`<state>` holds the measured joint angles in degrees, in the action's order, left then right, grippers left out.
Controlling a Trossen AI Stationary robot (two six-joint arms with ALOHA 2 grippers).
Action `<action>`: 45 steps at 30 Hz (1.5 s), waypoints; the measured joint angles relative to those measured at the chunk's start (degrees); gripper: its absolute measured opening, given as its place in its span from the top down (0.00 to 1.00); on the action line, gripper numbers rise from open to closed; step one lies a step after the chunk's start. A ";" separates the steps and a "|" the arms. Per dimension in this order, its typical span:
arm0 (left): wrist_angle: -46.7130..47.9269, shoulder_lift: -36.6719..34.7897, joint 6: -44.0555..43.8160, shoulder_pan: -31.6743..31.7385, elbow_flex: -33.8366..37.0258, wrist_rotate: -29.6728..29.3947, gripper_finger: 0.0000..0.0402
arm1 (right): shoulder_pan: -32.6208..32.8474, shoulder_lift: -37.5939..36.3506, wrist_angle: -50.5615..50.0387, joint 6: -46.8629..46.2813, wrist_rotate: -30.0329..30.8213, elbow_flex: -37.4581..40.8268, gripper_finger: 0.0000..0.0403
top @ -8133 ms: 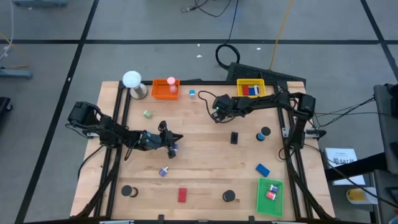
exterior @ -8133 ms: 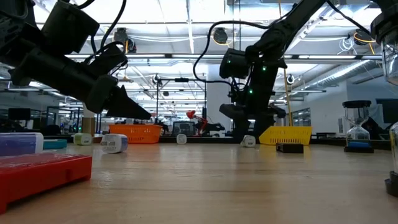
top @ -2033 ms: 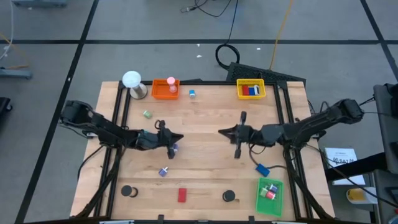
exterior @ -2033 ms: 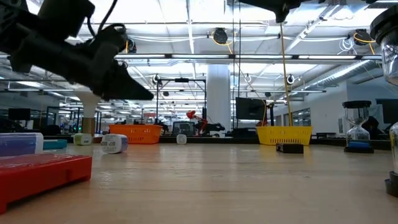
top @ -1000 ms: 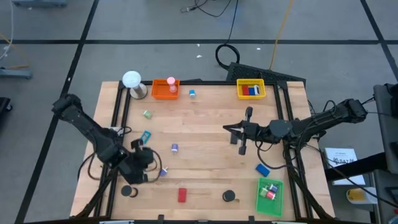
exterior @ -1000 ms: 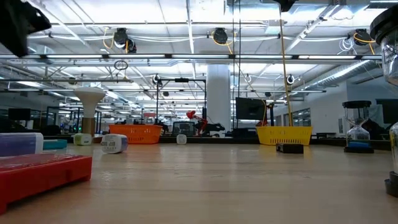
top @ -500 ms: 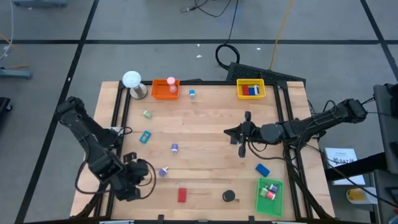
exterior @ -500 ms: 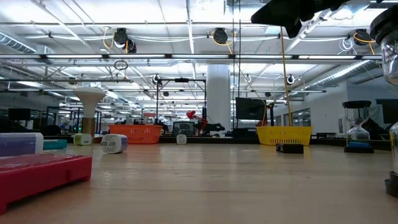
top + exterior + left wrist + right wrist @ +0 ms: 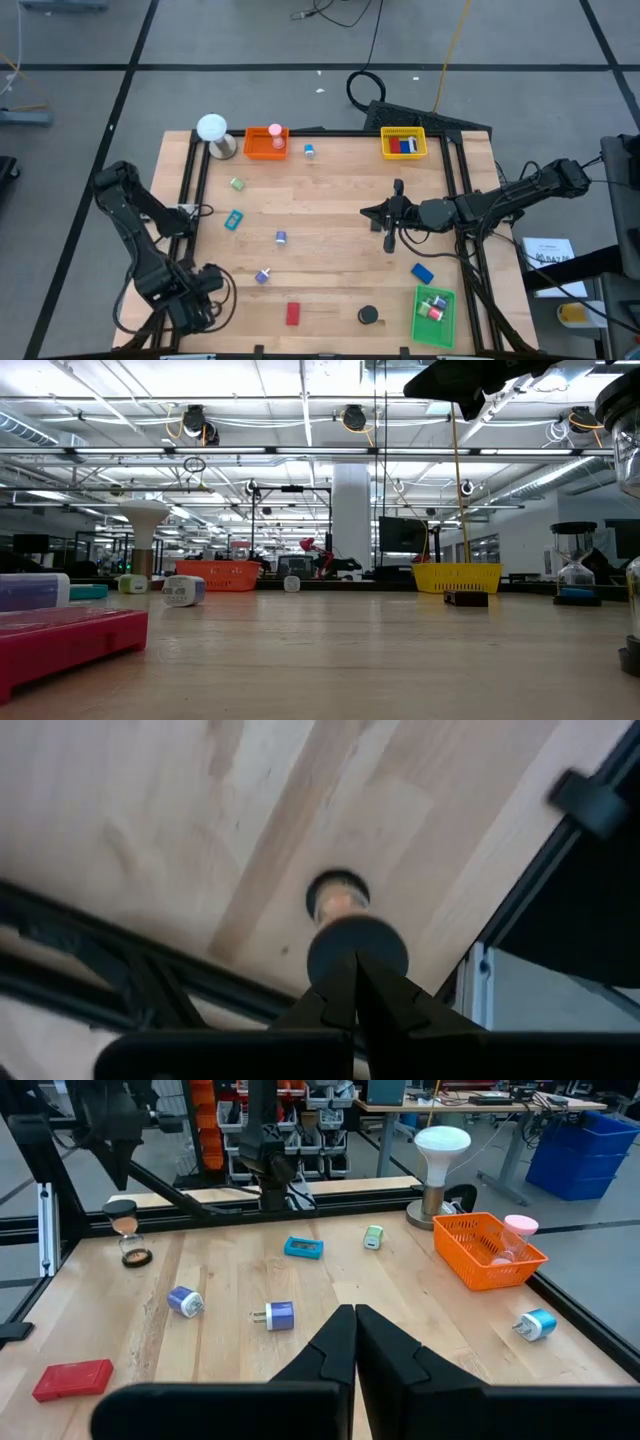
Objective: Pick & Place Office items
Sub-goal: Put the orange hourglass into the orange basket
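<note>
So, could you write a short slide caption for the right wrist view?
Shut right gripper above a wooden table scattered with office items, beside an orange basket.

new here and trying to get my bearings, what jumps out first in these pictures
The two dark arms stand out: the left end effector is shut, down at the table's near left corner over a small hourglass, and the right end effector, also shut, hangs over the middle. Next come the bright trays: orange and yellow along the far edge, green at the near right corner. A white flared bulb on a base sits beside the orange one.
</note>
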<state>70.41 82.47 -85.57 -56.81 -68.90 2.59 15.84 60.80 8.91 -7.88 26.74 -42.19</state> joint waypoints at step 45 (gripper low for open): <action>-2.42 12.49 -4.25 -3.40 0.02 0.85 0.24 | 0.02 0.00 -0.11 0.00 0.00 0.00 0.99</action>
<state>67.99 94.96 -89.82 -60.20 -68.88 3.45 15.85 60.80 8.80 -7.88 26.74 -42.19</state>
